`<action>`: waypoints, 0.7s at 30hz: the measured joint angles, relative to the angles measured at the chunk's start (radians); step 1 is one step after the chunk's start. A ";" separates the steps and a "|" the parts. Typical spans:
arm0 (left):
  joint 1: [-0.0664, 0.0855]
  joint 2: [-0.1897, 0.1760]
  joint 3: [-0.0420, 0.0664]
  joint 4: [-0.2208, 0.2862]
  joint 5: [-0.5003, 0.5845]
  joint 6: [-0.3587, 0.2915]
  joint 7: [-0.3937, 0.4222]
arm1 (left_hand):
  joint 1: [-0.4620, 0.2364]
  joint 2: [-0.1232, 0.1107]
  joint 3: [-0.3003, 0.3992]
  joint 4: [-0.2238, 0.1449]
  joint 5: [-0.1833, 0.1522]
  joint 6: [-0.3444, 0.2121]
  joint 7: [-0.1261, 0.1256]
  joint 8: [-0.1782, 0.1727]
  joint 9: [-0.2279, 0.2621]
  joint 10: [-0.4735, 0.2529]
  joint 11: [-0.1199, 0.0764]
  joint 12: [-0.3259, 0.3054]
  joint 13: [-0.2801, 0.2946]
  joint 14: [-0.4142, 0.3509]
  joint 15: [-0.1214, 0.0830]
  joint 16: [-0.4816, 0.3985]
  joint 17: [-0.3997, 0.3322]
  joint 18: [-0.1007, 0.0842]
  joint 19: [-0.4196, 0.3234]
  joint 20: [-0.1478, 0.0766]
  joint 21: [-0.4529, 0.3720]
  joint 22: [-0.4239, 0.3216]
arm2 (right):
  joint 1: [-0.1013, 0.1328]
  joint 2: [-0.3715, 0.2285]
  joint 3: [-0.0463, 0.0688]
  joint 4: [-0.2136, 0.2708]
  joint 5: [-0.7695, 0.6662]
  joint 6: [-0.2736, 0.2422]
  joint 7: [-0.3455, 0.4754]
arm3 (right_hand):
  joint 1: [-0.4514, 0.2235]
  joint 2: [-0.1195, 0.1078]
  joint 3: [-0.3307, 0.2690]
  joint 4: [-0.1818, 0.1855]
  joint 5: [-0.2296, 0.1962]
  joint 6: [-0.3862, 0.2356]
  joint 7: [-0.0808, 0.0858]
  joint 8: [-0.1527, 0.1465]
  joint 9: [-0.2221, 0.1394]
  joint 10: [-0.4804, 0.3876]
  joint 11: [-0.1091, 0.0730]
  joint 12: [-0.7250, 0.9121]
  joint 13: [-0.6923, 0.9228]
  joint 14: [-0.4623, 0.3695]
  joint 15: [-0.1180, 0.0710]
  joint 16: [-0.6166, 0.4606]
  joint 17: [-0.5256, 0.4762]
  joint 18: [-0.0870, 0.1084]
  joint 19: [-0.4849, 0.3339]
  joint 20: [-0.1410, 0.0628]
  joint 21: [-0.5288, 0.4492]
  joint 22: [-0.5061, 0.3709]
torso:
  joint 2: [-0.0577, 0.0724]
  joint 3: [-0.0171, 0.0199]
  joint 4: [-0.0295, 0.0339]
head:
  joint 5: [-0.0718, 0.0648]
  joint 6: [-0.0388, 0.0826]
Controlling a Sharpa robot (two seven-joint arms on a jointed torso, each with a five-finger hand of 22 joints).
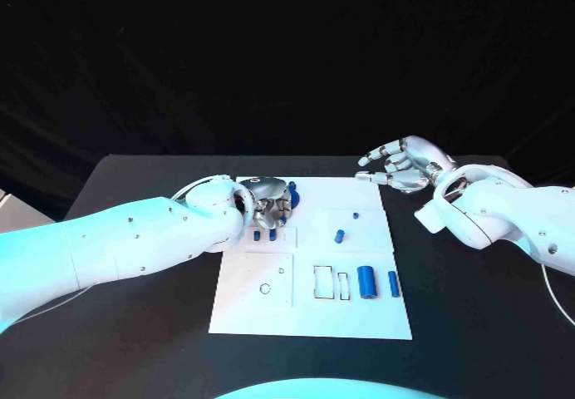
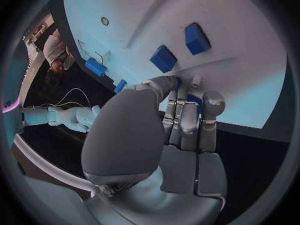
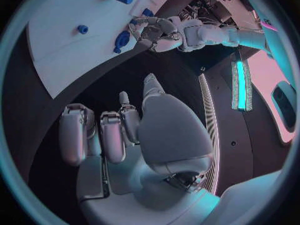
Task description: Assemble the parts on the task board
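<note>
Black table (image 1: 479, 291) (dark backdrop (image 1: 287, 75) behind)

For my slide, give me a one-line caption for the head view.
Left hand works at the far-left corner of the task board while the right hand hovers empty beyond its far-right corner.

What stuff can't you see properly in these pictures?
- Head view: the left hand covers the task board's far-left corner, so what its fingers hold or touch is hidden.
- Left wrist view: a blue part peeks out behind the fingers; its shape and whether it is gripped cannot be told.
- Head view: the small blue peg is too tiny to tell its shape.
- Right wrist view: the right hand hangs over black table; the board is cut off by the circle's rim.
</note>
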State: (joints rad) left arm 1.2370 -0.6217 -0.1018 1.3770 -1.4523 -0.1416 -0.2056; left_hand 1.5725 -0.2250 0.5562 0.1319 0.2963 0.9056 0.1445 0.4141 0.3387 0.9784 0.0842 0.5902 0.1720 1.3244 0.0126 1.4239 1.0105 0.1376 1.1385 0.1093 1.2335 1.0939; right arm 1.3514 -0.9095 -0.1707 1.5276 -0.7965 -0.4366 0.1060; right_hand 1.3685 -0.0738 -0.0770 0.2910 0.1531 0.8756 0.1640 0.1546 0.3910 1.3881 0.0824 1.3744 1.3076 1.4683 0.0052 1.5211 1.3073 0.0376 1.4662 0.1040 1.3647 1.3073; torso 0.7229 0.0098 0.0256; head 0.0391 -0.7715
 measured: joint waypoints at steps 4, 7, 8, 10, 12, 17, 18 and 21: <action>-0.002 -0.011 0.004 0.011 0.010 -0.020 0.011 | -0.001 0.000 0.010 -0.010 0.000 0.009 0.001 -0.010 0.000 0.004 0.004 -0.010 0.000 0.004 -0.004 0.000 0.000 0.000 0.000 0.000 0.008 0.008 | 0.000 0.000 0.000 0.000 0.000 0.000 0.000 | 0.000 0.000 0.000 0.000 0.000 0.000 0.000 0.000 0.000 0.000 0.000 0.000 0.000 0.000 0.000 0.000 0.000 0.000 0.000 0.000 0.000 0.000 | 0.000 -0.0008 0.0003 | 0.000 0.001; -0.002 -0.022 0.013 0.025 0.021 -0.033 0.019 | -0.013 -0.004 0.011 -0.011 0.000 0.015 -0.002 -0.010 0.002 0.018 0.000 -0.010 0.000 0.006 -0.001 0.000 0.002 0.000 0.009 0.002 0.013 0.014 | 0.000 0.000 0.000 0.000 0.000 0.000 0.000 | 0.000 0.000 0.000 0.000 0.000 0.000 0.000 0.000 0.000 0.000 0.000 0.000 0.000 0.000 0.000 0.000 0.000 0.000 0.000 0.000 0.000 0.000 | -0.001 -0.0012 0.0007 | 0.001 0.002; -0.002 -0.026 0.017 0.031 0.027 -0.037 0.022 | -0.015 -0.001 0.014 -0.014 0.000 0.016 -0.001 -0.010 0.002 0.020 -0.002 -0.015 0.000 0.007 0.000 0.000 0.003 0.000 0.009 0.002 0.013 0.016 | 0.000 0.000 0.000 0.000 0.000 0.000 0.000 | 0.000 0.000 0.000 0.000 0.000 0.000 0.000 0.000 0.000 0.000 0.000 0.000 0.000 0.000 0.000 0.000 0.000 0.000 0.000 0.000 0.000 0.000 | -0.001 -0.0012 0.0008 | 0.001 0.002; -0.002 -0.039 0.026 0.047 0.041 -0.045 0.028 | -0.023 0.000 0.015 -0.015 -0.001 0.019 0.002 -0.014 0.002 0.020 -0.002 -0.016 0.001 0.011 -0.004 0.000 0.004 0.000 0.009 0.002 0.013 0.017 | 0.000 0.000 0.000 0.000 0.000 0.000 0.000 | 0.000 0.000 0.000 0.000 0.000 0.000 0.000 0.000 0.000 0.000 0.000 0.000 0.000 0.000 0.000 0.000 0.001 0.000 0.000 0.000 0.000 0.000 | -0.001 -0.0012 0.0008 | 0.001 0.003; -0.001 -0.056 0.035 0.064 0.056 -0.050 0.033 | -0.028 -0.002 0.015 -0.015 -0.001 0.022 -0.002 -0.016 0.004 0.025 -0.004 -0.021 0.002 0.011 -0.004 0.000 0.008 0.000 0.009 0.002 0.015 0.020 | 0.000 -0.001 0.000 0.000 0.000 0.000 0.000 | 0.000 0.000 0.000 0.000 0.000 0.000 0.000 0.000 0.000 0.000 0.000 0.000 0.000 0.000 0.000 0.000 0.001 0.000 0.000 0.000 0.000 0.000 | -0.001 -0.0008 0.0012 | 0.000 0.003; 0.004 -0.095 0.047 0.096 0.089 -0.054 0.039 | -0.036 -0.002 0.018 -0.018 -0.001 0.029 -0.002 -0.017 0.005 0.030 -0.009 -0.027 0.002 0.014 -0.007 0.000 0.009 0.000 0.012 0.005 0.017 0.023 | 0.000 -0.003 0.000 0.001 0.000 0.000 0.000 | 0.000 0.000 0.000 0.000 0.000 0.000 0.000 0.000 0.000 0.000 0.000 0.000 0.000 0.000 0.000 0.000 0.001 0.000 0.000 0.000 0.000 0.000 | -0.002 -0.0001 0.0030 | -0.001 0.003; 0.005 -0.102 0.048 0.101 0.094 -0.054 0.039 | -0.036 -0.002 0.018 -0.018 -0.001 0.029 -0.002 -0.017 0.005 0.030 -0.009 -0.027 0.002 0.014 -0.007 0.000 0.010 0.000 0.016 0.002 0.017 0.025 | 0.000 -0.004 0.000 0.001 0.000 0.000 0.000 | 0.000 0.000 0.000 0.000 0.000 0.000 0.000 0.000 0.000 0.000 0.000 0.000 0.000 0.000 0.000 0.000 0.001 0.000 0.000 0.000 0.000 0.001 | -0.002 0.0000 0.0032 | -0.001 0.003; 0.008 -0.121 0.051 0.110 0.109 -0.052 0.039 | -0.036 -0.002 0.018 -0.018 -0.001 0.029 -0.002 -0.018 0.006 0.034 -0.006 -0.027 0.002 0.018 -0.004 0.000 0.010 0.000 0.016 0.002 0.020 0.026 | 0.000 -0.005 0.000 0.002 0.000 0.000 0.000 | 0.000 0.000 0.000 0.000 0.000 0.000 0.000 0.000 0.000 0.000 0.000 0.000 0.000 0.000 0.000 0.000 0.001 0.000 0.000 0.000 0.000 0.001 | -0.002 -0.0001 0.0036 | 0.000 0.003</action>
State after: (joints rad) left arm 1.2446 -0.7426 -0.0513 1.4869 -1.3434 -0.1932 -0.1662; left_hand 1.5361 -0.2267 0.5739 0.1142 0.2955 0.9350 0.1428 0.3966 0.3447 1.0120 0.0784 0.5633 0.1744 1.3420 0.0090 1.4239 1.0200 0.1380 1.1545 0.1110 1.2532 1.1196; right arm 1.3512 -0.9144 -0.1705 1.5293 -0.7965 -0.4365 0.1061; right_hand 1.3685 -0.0738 -0.0770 0.2910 0.1531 0.8756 0.1640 0.1546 0.3911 1.3881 0.0824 1.3744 1.3076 1.4683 0.0052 1.5211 1.3080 0.0376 1.4661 0.1040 1.3647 1.3081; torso 0.7211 0.0097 0.0292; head 0.0392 -0.7682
